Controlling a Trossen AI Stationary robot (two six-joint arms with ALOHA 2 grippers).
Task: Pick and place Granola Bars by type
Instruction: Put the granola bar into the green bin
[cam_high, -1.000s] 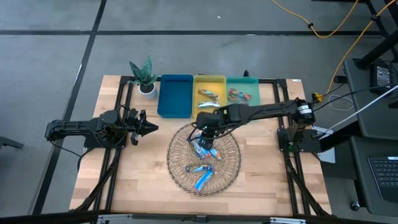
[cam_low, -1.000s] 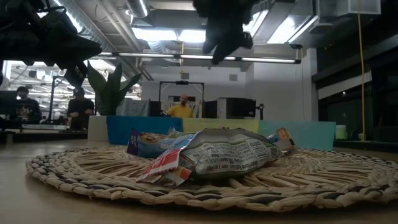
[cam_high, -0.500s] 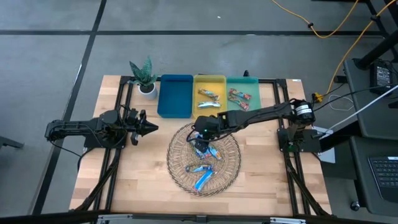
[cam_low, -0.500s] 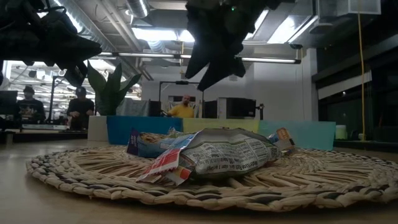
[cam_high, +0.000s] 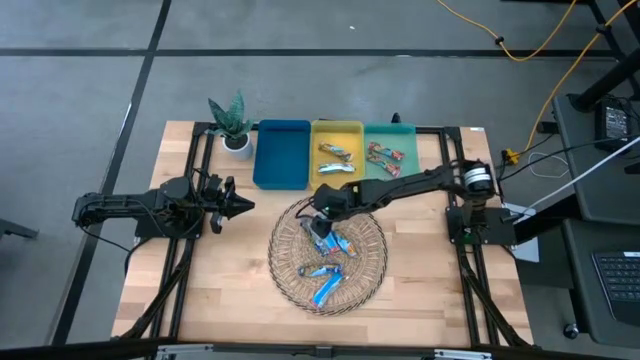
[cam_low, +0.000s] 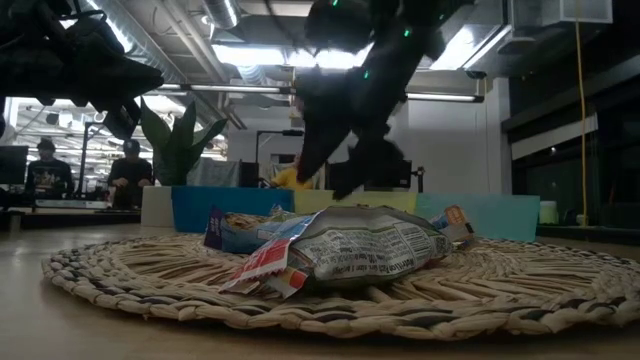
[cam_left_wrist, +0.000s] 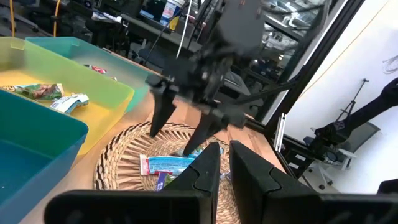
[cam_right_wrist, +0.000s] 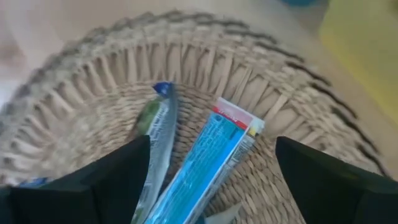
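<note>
Several wrapped bars lie on a round woven mat (cam_high: 290, 255): a bright blue bar (cam_right_wrist: 211, 165) beside a silvery-blue one (cam_right_wrist: 158, 140), and more toward the near edge (cam_high: 324, 282). In the low view they form a heap (cam_low: 340, 245). My right gripper (cam_high: 322, 217) hangs open just above the mat's far part, fingers pointing down on either side of the bright blue bar and clear of it (cam_low: 335, 175). My left gripper (cam_high: 240, 205) waits shut at the table's left. Two bars lie in the yellow tray (cam_high: 337, 128), others in the green tray (cam_high: 392, 128).
The blue tray (cam_high: 281, 152) stands left of the yellow one along the far edge. A potted plant (cam_high: 232, 125) is at the far left corner. Bare wood shows to the left and right of the mat. People are in the room beyond the table.
My right gripper has come down from well above the mat to just over the bars, shifting a little toward the table's left and near edge. The bars and the left arm have kept still.
</note>
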